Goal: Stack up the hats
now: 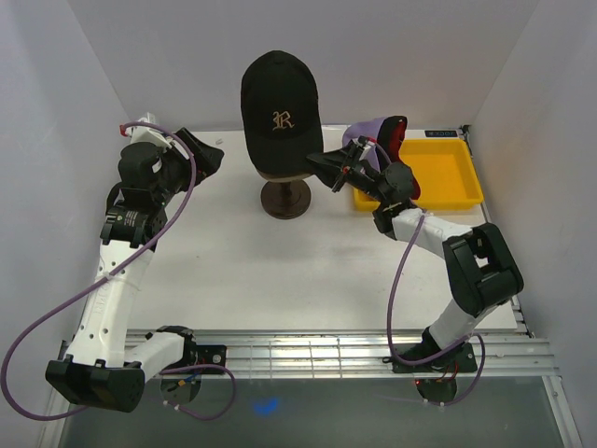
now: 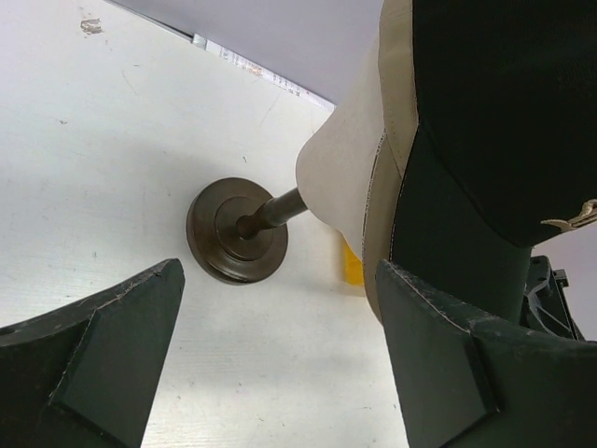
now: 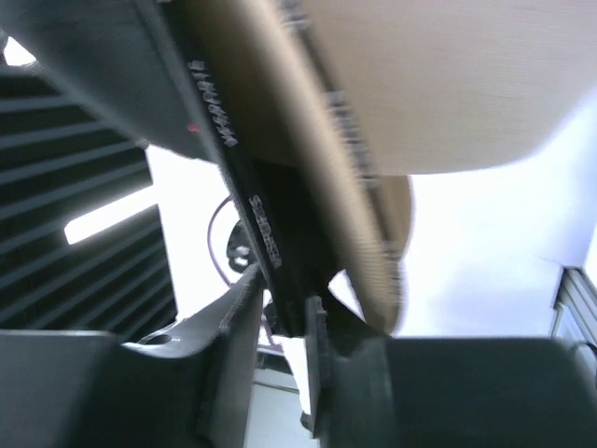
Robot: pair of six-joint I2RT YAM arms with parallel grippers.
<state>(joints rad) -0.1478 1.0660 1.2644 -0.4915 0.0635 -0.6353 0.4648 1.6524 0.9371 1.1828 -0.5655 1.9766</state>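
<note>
A black cap with a gold R sits on the beige mannequin head, whose dark round stand is at the back middle of the table. My right gripper is at the cap's lower right edge. In the right wrist view it is slightly open and opening at the cap's black rim band. A lavender cap and a red cap lie together behind my right arm, at the yellow tray's left end. My left gripper is open and empty, left of the head. Its view also shows the black cap.
The yellow tray sits at the back right. The stand's base shows on the white table between my left fingers. White walls close in the left, back and right sides. A metal rail runs along the near edge.
</note>
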